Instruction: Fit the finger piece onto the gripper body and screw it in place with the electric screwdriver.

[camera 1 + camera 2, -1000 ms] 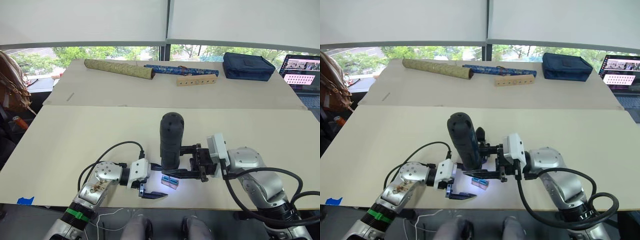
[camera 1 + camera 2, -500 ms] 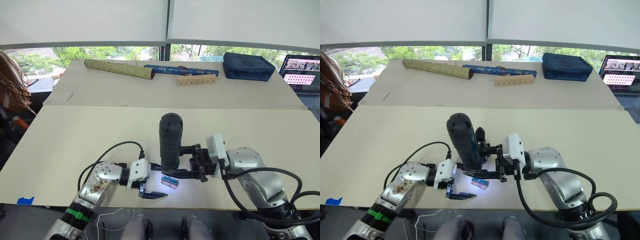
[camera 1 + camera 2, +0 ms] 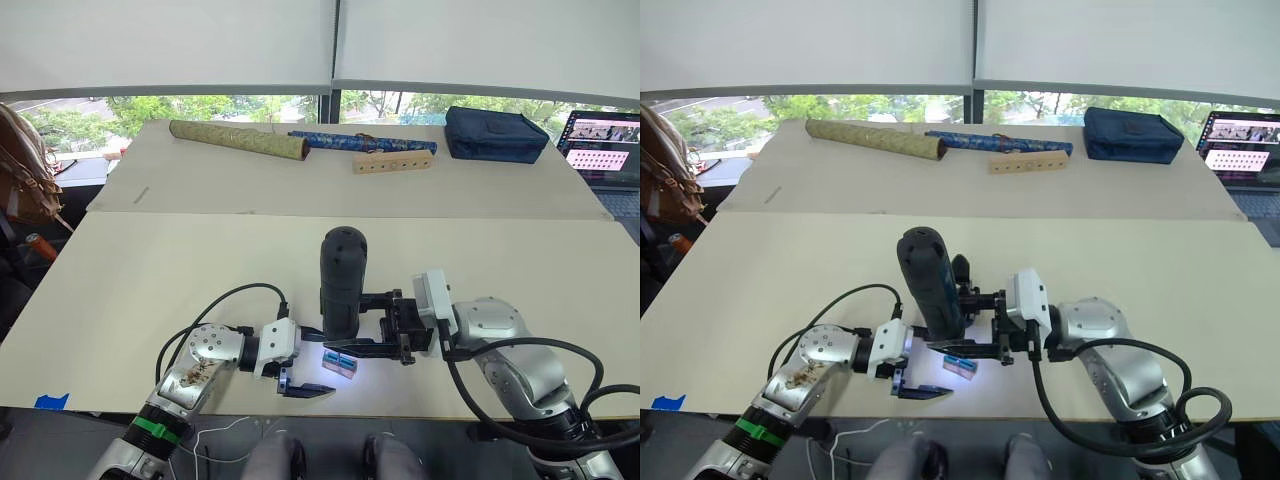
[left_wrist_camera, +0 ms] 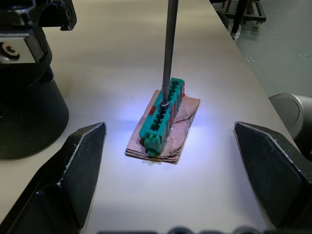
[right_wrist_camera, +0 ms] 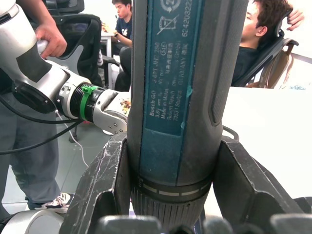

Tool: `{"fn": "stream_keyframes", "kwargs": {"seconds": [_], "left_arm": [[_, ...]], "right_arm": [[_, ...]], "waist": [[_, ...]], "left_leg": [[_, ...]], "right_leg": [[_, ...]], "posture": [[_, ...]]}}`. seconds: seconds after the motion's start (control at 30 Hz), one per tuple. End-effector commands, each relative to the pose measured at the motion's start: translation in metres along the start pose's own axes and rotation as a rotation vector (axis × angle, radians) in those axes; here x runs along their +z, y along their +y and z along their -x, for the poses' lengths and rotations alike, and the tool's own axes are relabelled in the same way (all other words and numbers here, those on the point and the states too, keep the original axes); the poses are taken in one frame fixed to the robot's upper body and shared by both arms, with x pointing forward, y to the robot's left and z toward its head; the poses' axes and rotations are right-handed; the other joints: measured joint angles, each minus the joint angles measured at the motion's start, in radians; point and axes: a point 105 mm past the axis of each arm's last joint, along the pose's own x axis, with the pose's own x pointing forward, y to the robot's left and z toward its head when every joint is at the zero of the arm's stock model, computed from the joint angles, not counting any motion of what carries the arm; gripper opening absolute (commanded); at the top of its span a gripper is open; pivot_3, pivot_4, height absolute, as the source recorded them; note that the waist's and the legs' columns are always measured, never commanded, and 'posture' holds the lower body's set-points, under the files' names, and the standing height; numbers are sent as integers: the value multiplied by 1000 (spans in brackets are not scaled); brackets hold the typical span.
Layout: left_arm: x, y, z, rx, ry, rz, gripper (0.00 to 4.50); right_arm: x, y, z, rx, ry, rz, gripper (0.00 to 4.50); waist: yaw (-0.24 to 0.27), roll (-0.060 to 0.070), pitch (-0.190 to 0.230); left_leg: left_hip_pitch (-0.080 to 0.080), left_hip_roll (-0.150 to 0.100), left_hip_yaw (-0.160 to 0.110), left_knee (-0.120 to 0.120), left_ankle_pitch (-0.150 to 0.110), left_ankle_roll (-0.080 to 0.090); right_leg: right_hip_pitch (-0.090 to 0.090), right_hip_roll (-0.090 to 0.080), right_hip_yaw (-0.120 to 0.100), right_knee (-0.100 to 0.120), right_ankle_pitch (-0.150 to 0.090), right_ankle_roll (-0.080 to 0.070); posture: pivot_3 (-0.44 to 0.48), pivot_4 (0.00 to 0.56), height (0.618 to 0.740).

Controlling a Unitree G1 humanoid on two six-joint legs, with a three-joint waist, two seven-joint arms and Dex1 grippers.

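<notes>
The electric screwdriver (image 3: 342, 275) stands upright near the table's front edge, with my right gripper (image 3: 337, 320) shut on its barrel from the right. Its thin metal bit (image 4: 168, 48) points down onto a small tan-and-green block (image 4: 163, 119), lit by the tool's white light. My left gripper (image 4: 169, 127) is open, one finger on each side of that block without touching it. A black blocky mechanism with a pointed finger, the gripper body (image 3: 960, 270), stands just behind the screwdriver. The finger piece is in view.
On the far table lie an olive rolled tube (image 3: 238, 138), a blue patterned tube (image 3: 362, 141), a wooden block with holes (image 3: 392, 161) and a navy pouch (image 3: 497, 132). A laptop (image 3: 600, 145) is at the far right. A person (image 5: 46, 39) stands close to my left arm.
</notes>
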Motion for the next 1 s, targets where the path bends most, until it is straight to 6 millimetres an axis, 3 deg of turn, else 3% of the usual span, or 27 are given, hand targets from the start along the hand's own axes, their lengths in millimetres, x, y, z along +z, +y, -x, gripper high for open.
{"fn": "stream_keyframes", "kwargs": {"seconds": [0.03,0.53,1.0], "left_arm": [[-18,-7,-3,-3,40,67,4451],[-16,-1,-5,7,31,66,4451],[-12,0,-5,7,23,59,4451]], "right_arm": [[-4,0,0,-13,7,-1,1939],[-8,3,0,-2,12,-21,1939],[16,2,0,13,-74,25,1939]], "waist": [[0,0,0],[1,1,-1],[1,1,-1]], "left_leg": [[0,0,0,0,0,0],[11,0,-2,-2,-6,9],[10,-1,-2,-2,-6,8]], "right_leg": [[0,0,0,0,0,0],[10,-3,-1,-4,0,0],[10,-7,-3,-4,0,0]], "posture": [[0,150,740],[0,150,740],[0,150,740]]}}
